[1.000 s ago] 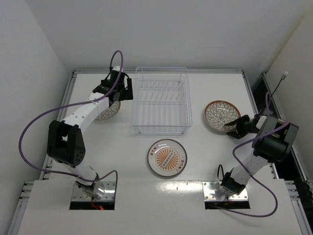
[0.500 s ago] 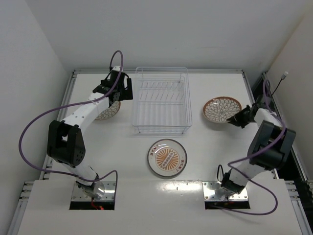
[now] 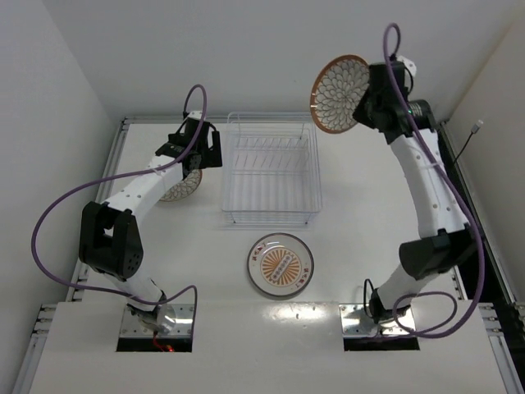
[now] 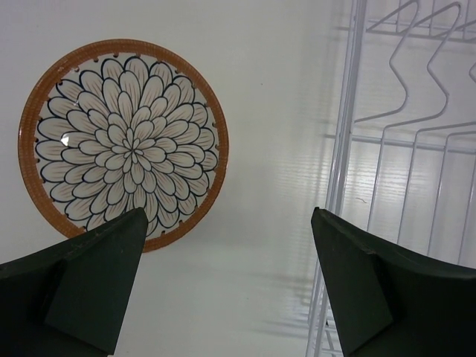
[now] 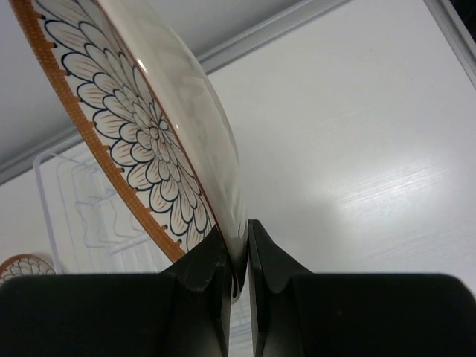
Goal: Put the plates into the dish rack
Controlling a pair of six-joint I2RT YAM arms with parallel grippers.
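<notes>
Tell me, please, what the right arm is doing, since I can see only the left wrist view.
Observer: The right gripper is shut on another petal plate, raised on edge off the table.
Operator: Is anything in the rack?
Observer: No, the rack holds no plate.
Operator: Where is the last one?
Observer: The medallion plate lies flat on the table, on the rack's near side.

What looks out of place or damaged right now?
Nothing damaged or spilled. Only the petal plate stands out: held on edge in the air near the dish rack, pinched at its rim by the right fingers.
</notes>
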